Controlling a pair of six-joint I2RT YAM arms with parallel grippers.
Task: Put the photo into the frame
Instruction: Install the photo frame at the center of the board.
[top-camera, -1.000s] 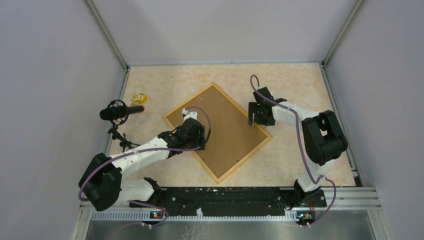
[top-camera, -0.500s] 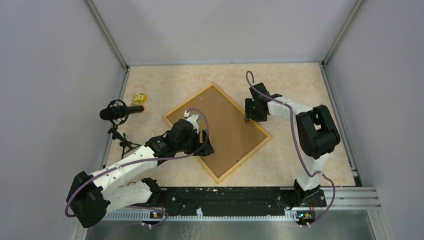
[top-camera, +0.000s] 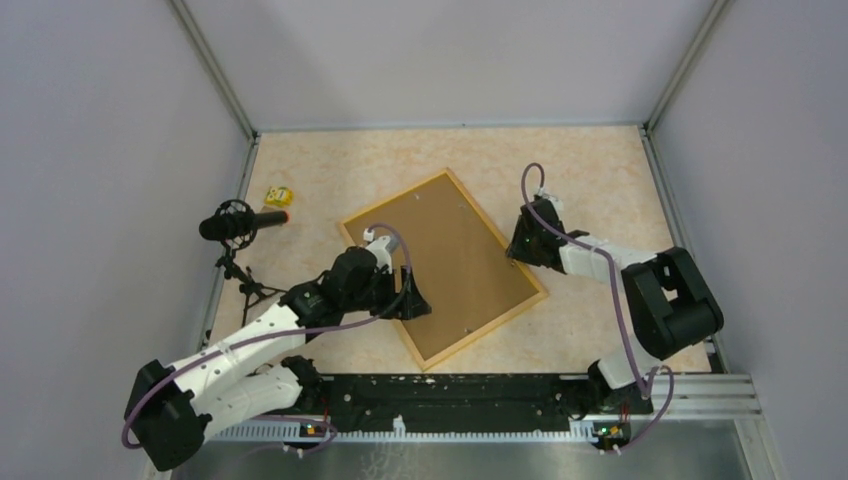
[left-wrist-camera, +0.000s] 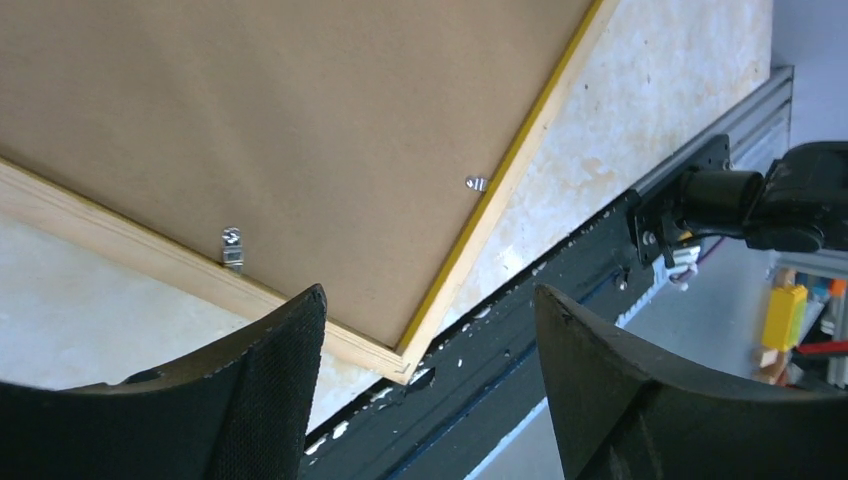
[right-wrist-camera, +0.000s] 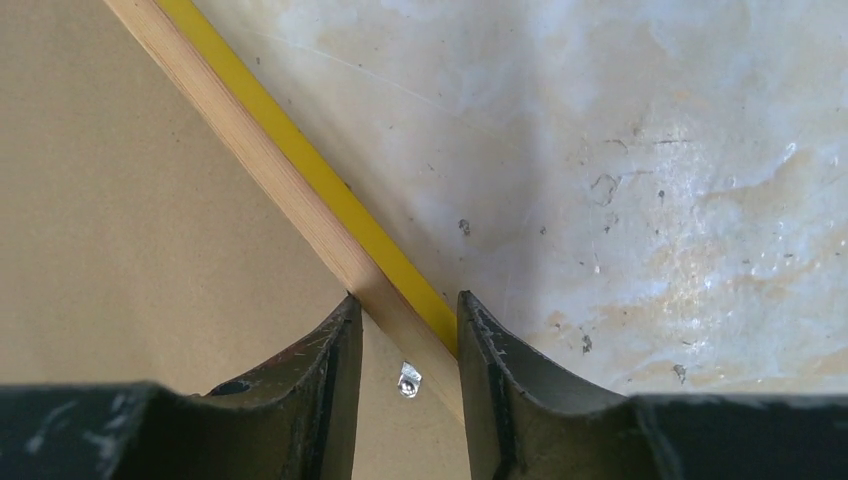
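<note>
Large rectangular frame (top-camera: 485, 331) with a yellow-orange wooden border lies face-down on the table (top-camera: 330, 170), brown backing board (top-camera: 440, 270) up, long axis far to near-right. We see no photo. Right gripper (right-wrist-camera: 405, 300) straddles the frame's right rail, jaws narrow, grip undetermined. The left gripper (left-wrist-camera: 428, 300) hangs wide open over the near corner.

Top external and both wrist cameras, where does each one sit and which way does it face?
Top external: above and behind the robot, looking down on the table; both arms show, left pincer and right pincer at the frame.
Left wrist: on the left arm, facing the frame's near corner; its open fingers show.
Right wrist: on the right arm, facing down; its fingers straddle the frame's edge.
Shared: all see the frame's yellow border.
</note>
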